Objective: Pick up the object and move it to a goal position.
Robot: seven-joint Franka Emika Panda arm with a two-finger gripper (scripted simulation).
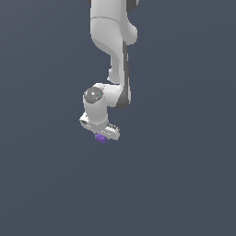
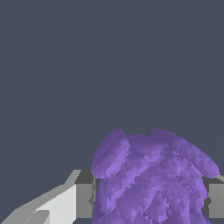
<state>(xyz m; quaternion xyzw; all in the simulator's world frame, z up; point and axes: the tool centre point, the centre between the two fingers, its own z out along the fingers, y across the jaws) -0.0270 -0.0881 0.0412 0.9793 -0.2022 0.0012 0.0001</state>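
1. Exterior view: the white arm reaches down over a plain dark grey ground. The gripper hangs at its end, and the purple object shows just beneath the gripper body, smaller than it.
2. Wrist view: the lumpy purple object sits between the two grey fingers, which are closed against its sides, gripping it.

The light is soft and even. Both pictures are sharp, with no glare. The background is flat dark gray.
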